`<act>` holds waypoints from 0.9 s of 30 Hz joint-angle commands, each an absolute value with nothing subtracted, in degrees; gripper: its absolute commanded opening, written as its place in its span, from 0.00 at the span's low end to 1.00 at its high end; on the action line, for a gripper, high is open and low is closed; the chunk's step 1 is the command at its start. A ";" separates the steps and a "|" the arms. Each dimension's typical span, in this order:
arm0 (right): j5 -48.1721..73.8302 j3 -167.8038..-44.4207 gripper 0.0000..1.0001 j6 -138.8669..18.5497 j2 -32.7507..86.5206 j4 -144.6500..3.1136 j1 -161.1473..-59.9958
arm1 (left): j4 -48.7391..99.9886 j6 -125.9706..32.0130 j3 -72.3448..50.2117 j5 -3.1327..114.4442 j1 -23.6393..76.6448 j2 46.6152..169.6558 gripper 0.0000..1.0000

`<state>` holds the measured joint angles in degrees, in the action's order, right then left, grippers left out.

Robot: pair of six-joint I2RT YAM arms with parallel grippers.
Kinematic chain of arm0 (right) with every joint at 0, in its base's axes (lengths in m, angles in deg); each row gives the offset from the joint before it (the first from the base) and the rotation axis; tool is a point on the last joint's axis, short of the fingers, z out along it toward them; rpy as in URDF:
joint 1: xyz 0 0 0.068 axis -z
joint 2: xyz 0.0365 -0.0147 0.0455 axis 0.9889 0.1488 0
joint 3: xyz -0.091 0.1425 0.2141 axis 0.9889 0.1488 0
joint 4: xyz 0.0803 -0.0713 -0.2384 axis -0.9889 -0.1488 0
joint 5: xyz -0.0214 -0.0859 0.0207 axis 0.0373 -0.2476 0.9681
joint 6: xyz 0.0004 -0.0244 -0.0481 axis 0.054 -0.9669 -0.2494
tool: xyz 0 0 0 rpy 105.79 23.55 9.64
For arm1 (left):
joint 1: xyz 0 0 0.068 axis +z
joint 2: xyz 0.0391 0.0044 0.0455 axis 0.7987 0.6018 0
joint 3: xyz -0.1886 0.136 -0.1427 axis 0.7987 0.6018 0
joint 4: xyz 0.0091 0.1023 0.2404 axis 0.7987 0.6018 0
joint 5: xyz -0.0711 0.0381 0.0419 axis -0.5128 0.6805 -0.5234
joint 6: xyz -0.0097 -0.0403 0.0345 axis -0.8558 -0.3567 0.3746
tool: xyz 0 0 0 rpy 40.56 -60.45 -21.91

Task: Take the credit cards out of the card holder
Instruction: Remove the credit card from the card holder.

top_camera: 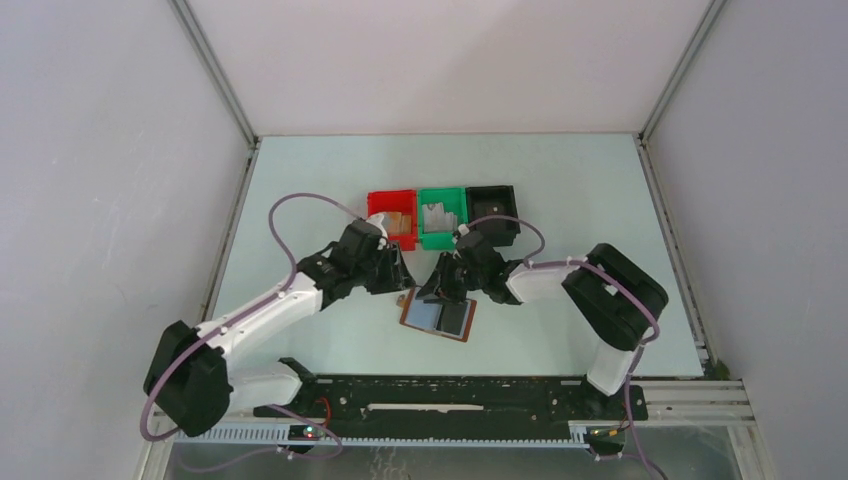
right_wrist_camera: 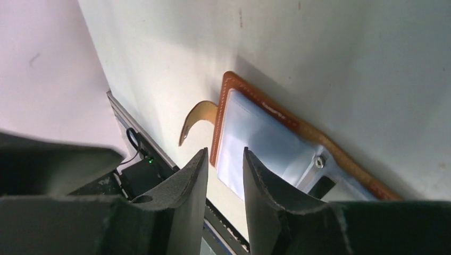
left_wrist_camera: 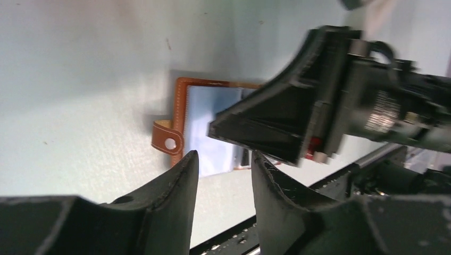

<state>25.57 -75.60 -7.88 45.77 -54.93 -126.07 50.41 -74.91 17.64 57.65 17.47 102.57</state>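
Observation:
The card holder lies open and flat on the table in front of the bins, brown rim up, with its brown tab at the left. Its left panel is bare blue-grey. A dark credit card lies on its right panel. My left gripper hovers just behind the holder's left corner, open and empty. My right gripper is over the holder's far edge, open and empty. The left wrist view shows the holder and its tab beyond my open left gripper. The right wrist view shows the blue-grey panel ahead of my right gripper.
A red bin with tan blocks, a green bin and a black bin stand in a row just behind both grippers. The right gripper's body fills the right of the left wrist view, close to the left fingers. The black base rail runs along the near edge.

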 commanded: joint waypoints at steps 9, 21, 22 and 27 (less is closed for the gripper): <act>26.30 -76.75 0.38 -7.86 41.75 -56.72 -125.53 | 41.17 -78.79 21.88 47.87 17.43 104.24 0.47; 21.69 -60.83 0.36 -9.88 25.01 -62.25 -120.98 | 34.51 -78.47 19.23 39.54 14.72 112.99 0.49; 21.59 -59.99 0.36 -9.39 24.36 -61.78 -120.99 | 34.56 -78.31 18.80 39.22 14.48 114.45 0.49; 19.31 -58.51 0.37 -8.26 22.72 -61.96 -120.98 | 33.21 -78.95 18.93 38.15 14.15 119.69 0.50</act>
<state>21.85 -58.01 -9.17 25.72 -63.23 -121.10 35.72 -78.91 20.92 40.89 14.50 117.48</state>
